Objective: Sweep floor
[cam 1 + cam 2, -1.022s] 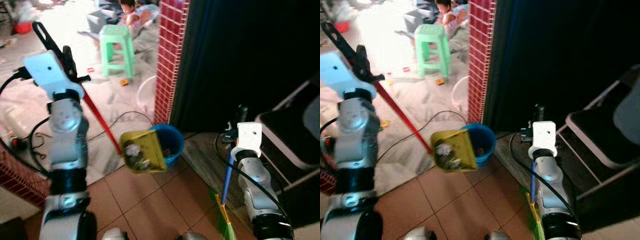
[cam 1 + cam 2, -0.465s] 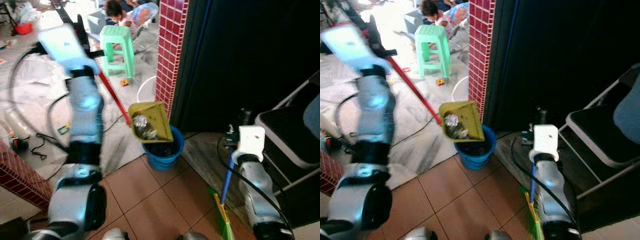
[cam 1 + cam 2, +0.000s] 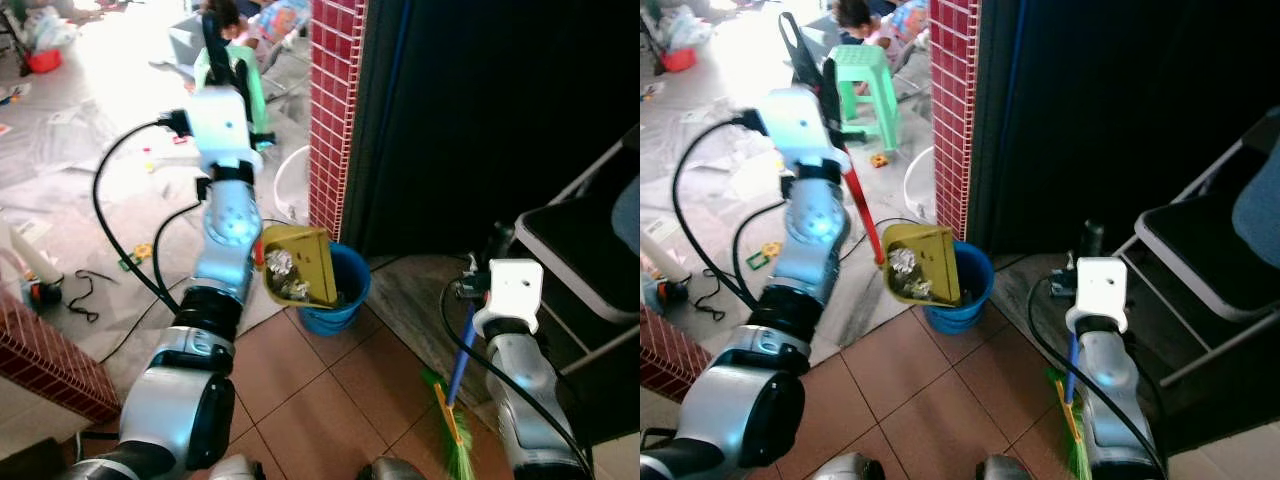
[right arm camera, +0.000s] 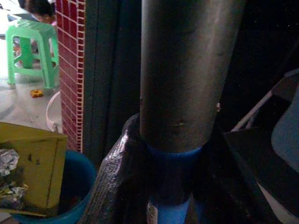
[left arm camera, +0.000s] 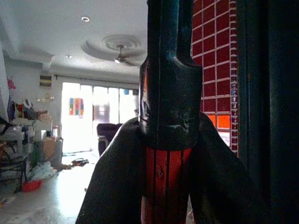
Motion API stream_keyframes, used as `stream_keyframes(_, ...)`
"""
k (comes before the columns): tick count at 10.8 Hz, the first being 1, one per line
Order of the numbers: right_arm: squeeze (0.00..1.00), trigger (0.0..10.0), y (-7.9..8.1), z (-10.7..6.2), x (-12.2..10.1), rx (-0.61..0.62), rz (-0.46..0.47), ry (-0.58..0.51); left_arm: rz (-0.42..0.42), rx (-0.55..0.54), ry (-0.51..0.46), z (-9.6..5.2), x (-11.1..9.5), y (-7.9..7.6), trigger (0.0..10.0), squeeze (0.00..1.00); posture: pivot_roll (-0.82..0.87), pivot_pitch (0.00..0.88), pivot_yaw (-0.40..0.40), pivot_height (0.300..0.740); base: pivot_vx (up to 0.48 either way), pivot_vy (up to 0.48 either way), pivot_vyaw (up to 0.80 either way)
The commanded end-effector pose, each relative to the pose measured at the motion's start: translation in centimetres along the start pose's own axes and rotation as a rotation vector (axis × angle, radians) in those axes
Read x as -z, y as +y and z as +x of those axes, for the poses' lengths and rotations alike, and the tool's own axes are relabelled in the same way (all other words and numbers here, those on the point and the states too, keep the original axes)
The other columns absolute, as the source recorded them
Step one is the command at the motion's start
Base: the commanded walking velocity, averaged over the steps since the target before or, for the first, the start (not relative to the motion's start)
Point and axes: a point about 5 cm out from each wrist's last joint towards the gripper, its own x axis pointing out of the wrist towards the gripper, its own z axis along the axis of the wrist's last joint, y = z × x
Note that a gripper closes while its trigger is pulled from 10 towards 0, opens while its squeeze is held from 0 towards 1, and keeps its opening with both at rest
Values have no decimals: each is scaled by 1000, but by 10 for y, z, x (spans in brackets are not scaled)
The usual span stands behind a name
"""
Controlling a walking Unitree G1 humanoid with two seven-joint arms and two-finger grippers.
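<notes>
A yellow dustpan (image 3: 298, 268) holding crumpled scraps hangs tilted steeply over the rim of a blue bucket (image 3: 347, 296). Its red handle (image 3: 858, 205) runs up to my left gripper (image 3: 222, 62), which is shut on it high above the floor. The left wrist view has that red handle (image 5: 166, 182) clamped between the black fingers. My right gripper (image 3: 497, 248) is shut on the blue broom handle (image 3: 462, 345). The broom stands upright, its green and yellow bristles (image 3: 455, 450) on the tiles. In the right wrist view the dustpan (image 4: 32, 163) sits over the bucket (image 4: 77, 186).
A red tiled pillar (image 3: 335, 110) and a dark curtain stand just behind the bucket. A folding chair (image 3: 590, 240) is at the right. A green stool (image 3: 862, 85), a white basin (image 3: 290, 185), a seated person (image 3: 855, 20) and floor cables (image 3: 80, 290) lie beyond.
My left arm swung the dustpan rightward from beside the bucket to over its rim and tipped it steeper. The right arm with the broom barely moved.
</notes>
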Motion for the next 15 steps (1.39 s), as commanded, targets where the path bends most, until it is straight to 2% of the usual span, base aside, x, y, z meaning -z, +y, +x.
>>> stream_keyframes(1, 0, 10000, -4, 0, -6, 25, -4, -17, 8, 14, -77, 4, -10, -6, 10000, 0, -257, 48, 49, 740, 0, 0, 0)
stream_keyframes(3, 0, 10000, -4, -2, -5, 23, -5, -12, 8, 59, -107, 1, -12, -20, 10000, 0, -254, 48, 48, 740, 0, 0, 0)
stream_keyframes(5, 0, 10000, -3, -1, -6, 20, -2, -10, -49, 227, -163, -13, -21, -52, 10000, 0, -244, 49, 47, 740, 0, 0, 0)
stream_keyframes(6, 0, 10000, -2, 0, -5, 19, 0, -8, -124, 384, -197, -27, -28, -75, 10000, 0, -235, 50, 47, 740, 0, 0, 0)
stream_keyframes(7, 0, 10000, -1, 1, -5, 18, 2, -6, -183, 516, -194, -39, -32, -91, 10000, 0, -226, 49, 48, 740, 0, 0, 0)
stream_keyframes(8, 0, 10000, 0, 2, -5, 19, 5, -8, -217, 721, -252, -58, -40, -109, 10000, 0, -218, 47, 47, 740, 0, 0, 0)
stream_keyframes(9, 0, 10000, 1, 5, -5, 19, 7, -9, -228, 845, -291, -72, -46, -118, 10000, 0, -212, 46, 47, 740, 0, 0, 0)
stream_keyframes(10, 0, 10000, 2, 7, -5, 17, 9, -10, -201, 1014, -358, -91, -53, -126, 10000, 0, -198, 38, 43, 740, 0, 0, 0)
stream_keyframes(12, 0, 10000, 4, 11, -5, 14, 12, -14, -202, 1097, -349, -101, -50, -124, 10000, 0, -190, 29, 39, 740, 0, 0, 0)
stream_keyframes(13, 0, 10000, 4, 12, -5, 13, 12, -15, -175, 1097, -341, -101, -47, -122, 10000, 0, -192, 28, 38, 740, 0, 0, 0)
stream_keyframes(14, 0, 10000, 2, 12, -5, 14, 9, -17, -110, 1049, -348, -93, -41, -110, 10000, 0, -194, 27, 34, 740, 0, 0, 0)
stream_keyframes(15, 0, 10000, 1, 13, -5, 14, 6, -18, -89, 1018, -353, -85, -41, -105, 10000, 0, -193, 25, 29, 740, 0, 0, 0)
